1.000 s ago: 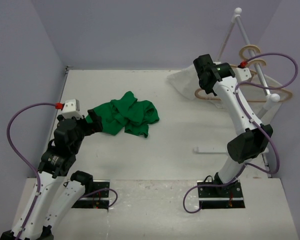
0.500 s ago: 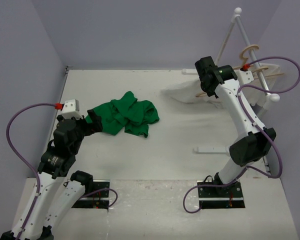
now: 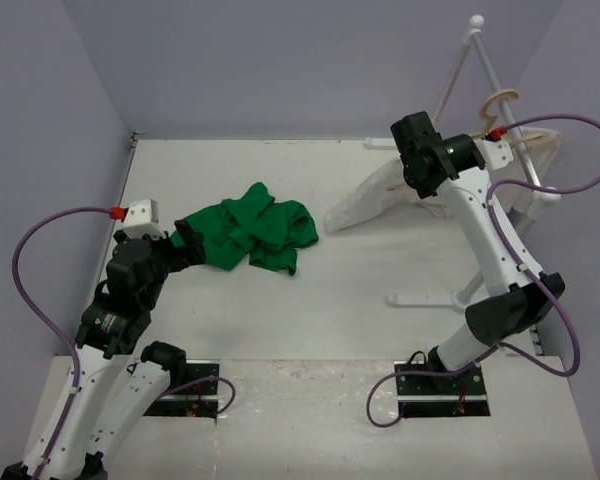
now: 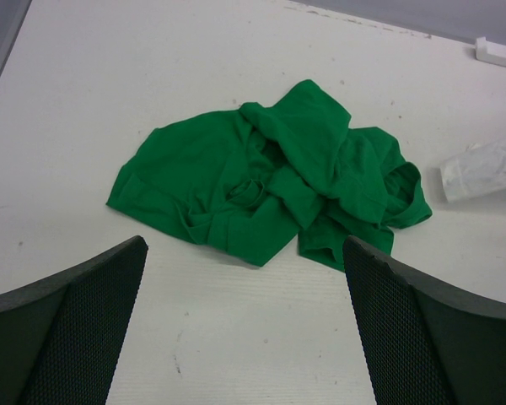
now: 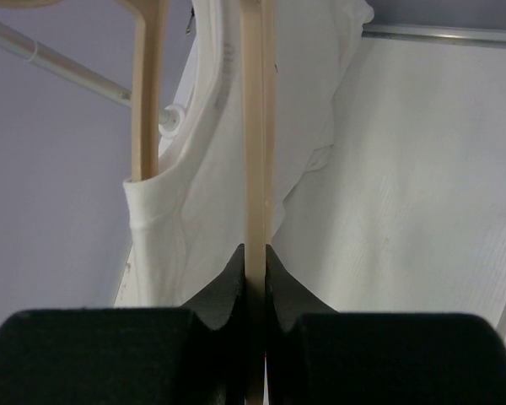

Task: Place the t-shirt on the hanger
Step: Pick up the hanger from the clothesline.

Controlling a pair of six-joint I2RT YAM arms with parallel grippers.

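Note:
The green t-shirt [image 3: 250,235] lies crumpled on the table left of centre, also in the left wrist view [image 4: 270,169]. My left gripper [image 3: 185,240] is open and empty at its left edge, with the cloth just beyond the fingertips [image 4: 244,245]. My right gripper [image 3: 410,178] is raised at the back right, shut on the thin arm of a tan wooden hanger [image 5: 253,152]. A white t-shirt [image 3: 365,200] hangs from there down to the table. In the right wrist view a second tan bar [image 5: 145,101] runs into the white cloth [image 5: 194,228]. The gripped bar is bare.
A white clothes rack [image 3: 480,60] stands at the back right, and a tan hook [image 3: 500,100] hangs on its rail. Its foot bar [image 3: 425,297] lies on the table beside the right arm. Purple walls enclose the table.

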